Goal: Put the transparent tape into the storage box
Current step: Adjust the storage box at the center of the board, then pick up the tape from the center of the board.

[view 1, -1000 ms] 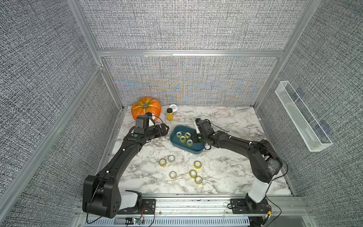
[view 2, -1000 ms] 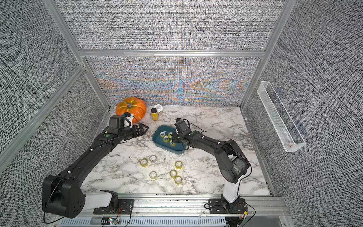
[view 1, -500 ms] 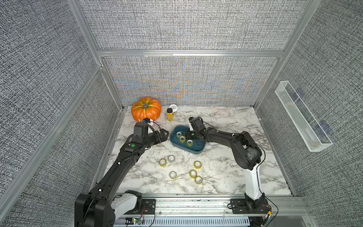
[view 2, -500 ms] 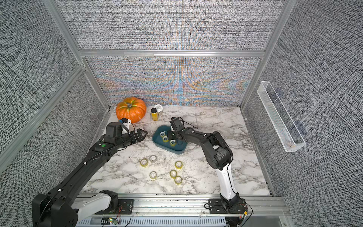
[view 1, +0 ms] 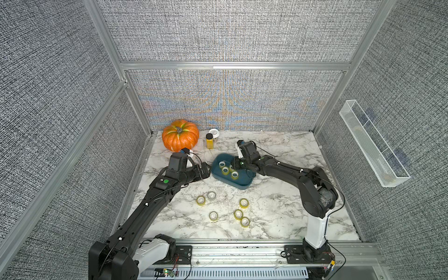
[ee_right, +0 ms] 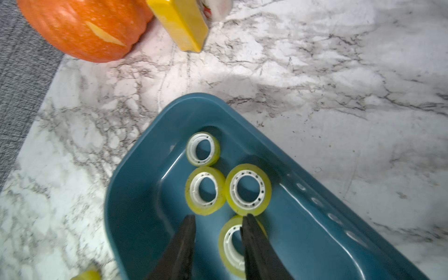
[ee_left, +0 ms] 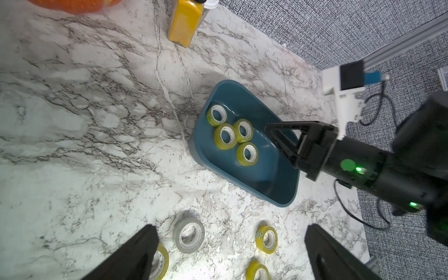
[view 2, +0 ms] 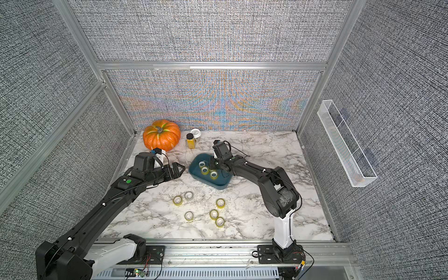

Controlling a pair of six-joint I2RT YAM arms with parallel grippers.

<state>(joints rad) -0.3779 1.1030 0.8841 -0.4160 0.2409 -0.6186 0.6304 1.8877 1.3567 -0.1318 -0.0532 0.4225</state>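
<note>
While your right claw (ee_right: 219,216) is hovering over the inside of the storage box (ee_right: 145,213), its jaws are standing a little apart and pinching nothing. One finger is overlapping the nearest tape roll (ee_right: 225,249), and you cannot tell whether it is touching. Three more rolls (ee_right: 263,190) are lying flat just past the fingertips, clustered close on the box floor. Your left claw (ee_left: 231,226) is spreading wide and gripping nothing, over the worktop (ee_left: 84,121) just beside the box. In a top view the box is sitting at mid-frame, and six loose rolls (view 1: 244,203) are lying below it, toward the lower centre. Up and to the left of the box, a pumpkin (view 1: 180,134) and a yellow bottle (view 1: 209,143) are standing by the back wall.
</note>
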